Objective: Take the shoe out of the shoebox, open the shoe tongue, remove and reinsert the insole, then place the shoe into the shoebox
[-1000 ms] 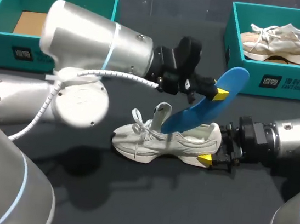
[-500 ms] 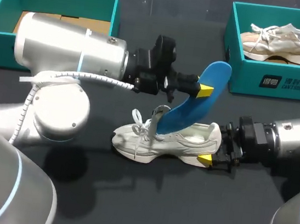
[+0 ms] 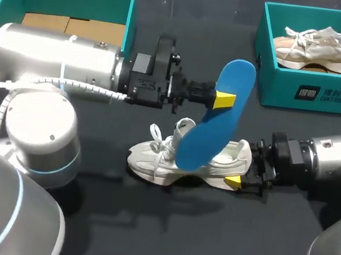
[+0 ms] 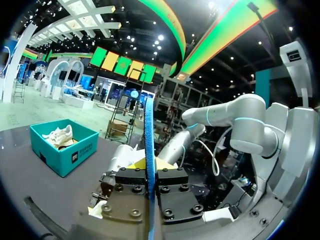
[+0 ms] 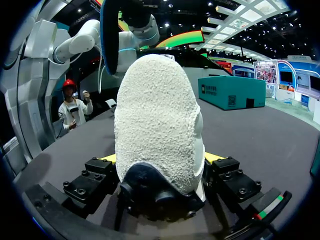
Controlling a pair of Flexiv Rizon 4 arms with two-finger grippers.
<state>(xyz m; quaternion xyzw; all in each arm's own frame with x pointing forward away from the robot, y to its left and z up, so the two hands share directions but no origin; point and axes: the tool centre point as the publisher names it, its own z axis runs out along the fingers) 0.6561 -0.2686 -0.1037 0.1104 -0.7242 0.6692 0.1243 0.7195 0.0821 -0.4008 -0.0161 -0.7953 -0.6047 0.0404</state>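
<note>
The left end effector [image 3: 224,100] is reaching in over the middle of the dark counter [image 3: 163,227] and is clamping the blue insole [image 3: 216,118] near its upper end, one yellow-tipped finger on each face. In the left wrist view the insole [image 4: 148,135] is showing edge-on, running straight up between the two pressed fingers of that end effector [image 4: 150,164]. The insole is hanging at a slant, its lower end lying over the opening of the white shoe [image 3: 185,158] – whether it is touching the shoe I cannot tell.

The shoe is sitting upright on the counter, toe toward my left, laces loose and tongue standing up. The right end effector [image 3: 241,169] is gripping it at the heel; in the right wrist view the heel [image 5: 157,125] is filling the gap between the fingers, which are pressing it from both sides.

A teal shoebox [image 3: 67,1] is standing at the far left, well apart from the shoe. Another teal shoebox [image 3: 314,90] at the far right is holding a second shoe [image 3: 323,44].
</note>
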